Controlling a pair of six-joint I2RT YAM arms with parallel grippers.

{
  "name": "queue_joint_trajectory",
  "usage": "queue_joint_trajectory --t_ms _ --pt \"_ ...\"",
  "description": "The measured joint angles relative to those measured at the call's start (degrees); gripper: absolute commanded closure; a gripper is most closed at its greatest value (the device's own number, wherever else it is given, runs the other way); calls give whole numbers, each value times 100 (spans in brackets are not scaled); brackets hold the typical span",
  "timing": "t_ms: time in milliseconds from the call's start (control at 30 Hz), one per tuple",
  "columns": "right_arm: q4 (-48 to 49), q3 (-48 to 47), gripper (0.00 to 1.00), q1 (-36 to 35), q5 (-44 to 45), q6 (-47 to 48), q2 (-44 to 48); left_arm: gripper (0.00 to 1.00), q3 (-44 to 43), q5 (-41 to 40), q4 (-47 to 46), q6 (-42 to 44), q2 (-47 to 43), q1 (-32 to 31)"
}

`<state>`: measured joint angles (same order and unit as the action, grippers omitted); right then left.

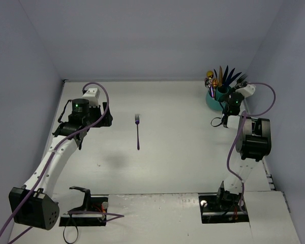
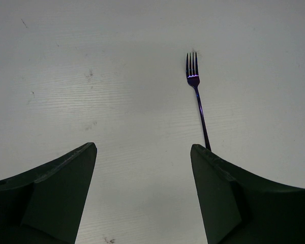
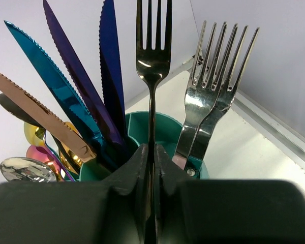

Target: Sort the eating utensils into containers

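A dark fork (image 3: 152, 61) stands upright with its tines up, and my right gripper (image 3: 153, 152) is shut on its handle right at the teal container (image 3: 169, 127). The container (image 1: 211, 103) holds two silver forks (image 3: 213, 76), a teal knife (image 3: 56, 86), a purple and a dark blue knife, a copper knife (image 3: 35, 109) and several spoons (image 3: 25, 170). The right gripper (image 1: 227, 104) sits at the container's near right side. A dark blue fork (image 2: 195, 86) lies alone on the table (image 1: 138, 131). My left gripper (image 2: 142, 150) is open above the table, left of it (image 1: 104, 120); its right finger (image 2: 234, 193) hides the handle's end.
The table's back wall runs just behind the container, and the right wall with a metal edge strip (image 3: 274, 127) is close beside it. The arm bases (image 1: 86, 213) sit at the near edge.
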<state>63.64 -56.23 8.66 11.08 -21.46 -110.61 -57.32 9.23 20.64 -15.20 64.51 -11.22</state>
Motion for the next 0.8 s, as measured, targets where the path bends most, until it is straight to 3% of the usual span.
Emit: queue_joint_trajectory --t_ms 133,567,800 --pt "-7 0 74 11 -17 17 0 28 0 0 0 0 0 0" --pt "-108 0 69 141 -242 48 -24 28 0 12 0 0 0 0" --pt "-446 1 54 138 -489 139 116 28 0 22 -1 -1 0 0"
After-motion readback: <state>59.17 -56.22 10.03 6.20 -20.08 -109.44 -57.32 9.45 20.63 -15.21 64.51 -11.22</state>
